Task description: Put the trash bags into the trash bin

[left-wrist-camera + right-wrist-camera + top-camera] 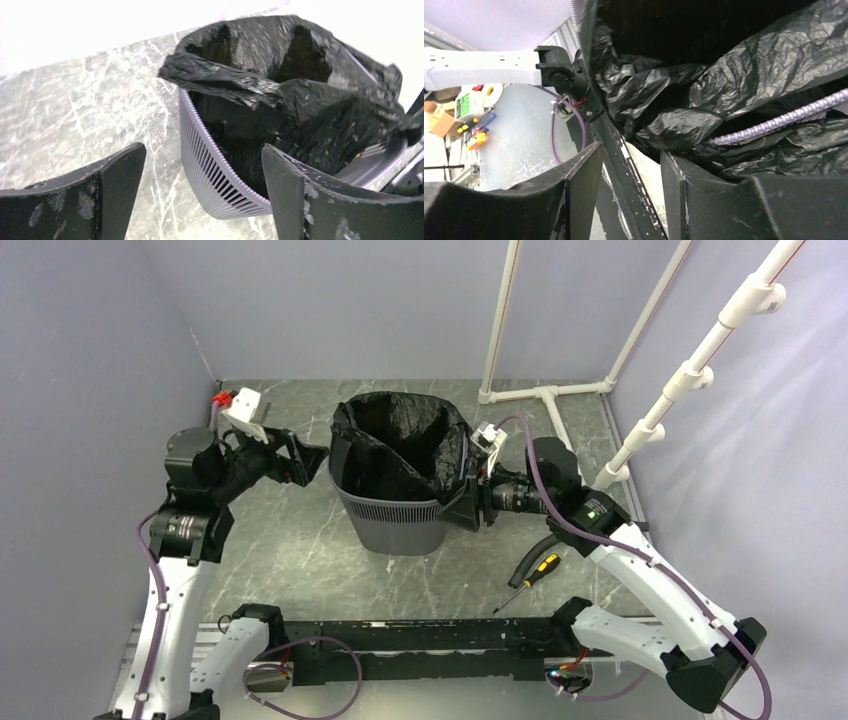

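The dark grey mesh trash bin (392, 525) stands upright mid-table. A glossy black trash bag (400, 445) sits inside it, mouth open, its film standing above the rim and draping over the sides. My left gripper (308, 466) hovers just left of the bin, open, nothing between its fingers (117, 185). The left wrist view shows the bare ribbed rim (210, 160) and a rolled fold of bag (215, 80). My right gripper (468, 502) is at the bin's right side, open. Crumpled bag film (684, 100) lies beside its fingers (681, 192), over the rim (784, 119).
A yellow-and-black screwdriver (535, 575) and a black hose (522, 562) lie right of the bin, near the right arm. A white pipe frame (545, 392) stands at the back right. A black rail (420, 635) runs along the near edge. Walls close in left and behind.
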